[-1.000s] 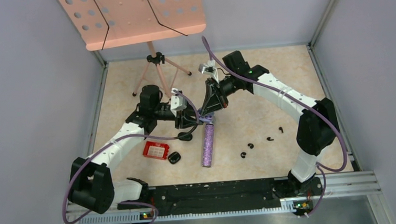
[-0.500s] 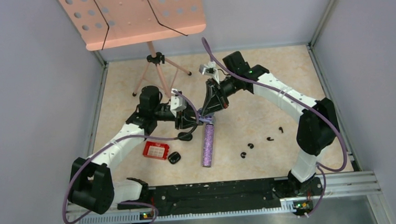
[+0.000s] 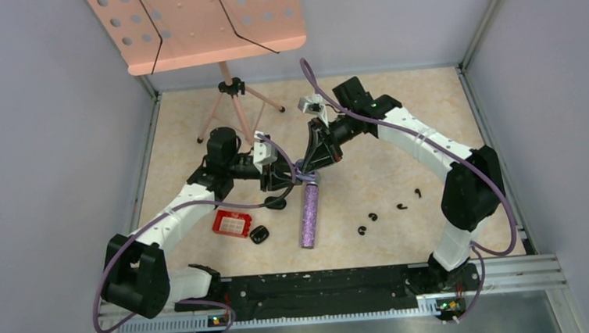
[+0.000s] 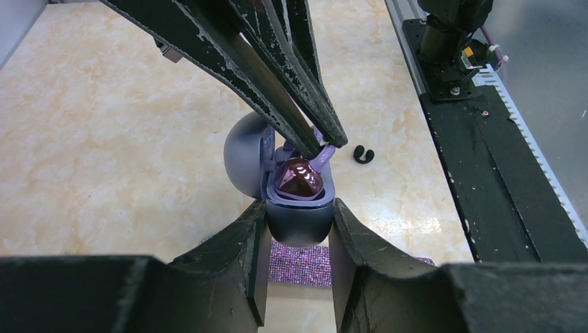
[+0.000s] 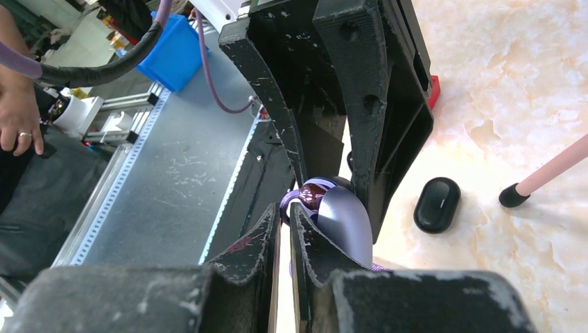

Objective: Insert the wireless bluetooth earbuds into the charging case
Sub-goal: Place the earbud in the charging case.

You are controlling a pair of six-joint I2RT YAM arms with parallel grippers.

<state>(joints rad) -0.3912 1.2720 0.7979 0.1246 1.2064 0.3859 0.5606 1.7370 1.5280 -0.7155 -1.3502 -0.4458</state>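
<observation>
Two arms meet over the tabletop (image 3: 400,151). Left fingers (image 4: 246,239) clamp the open purple charging case (image 4: 298,220), steadying it upright; right fingers (image 4: 298,118), nearly closed, pinch a pale purple earbud (image 4: 324,151) at its socket.

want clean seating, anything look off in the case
The glossy purple earbud bulges above the rim of the open case, so it may not be fully seated. Nothing else stands out.

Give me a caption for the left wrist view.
Left gripper clamps the open purple case while the right gripper reaches the purple earbud inside.
</observation>
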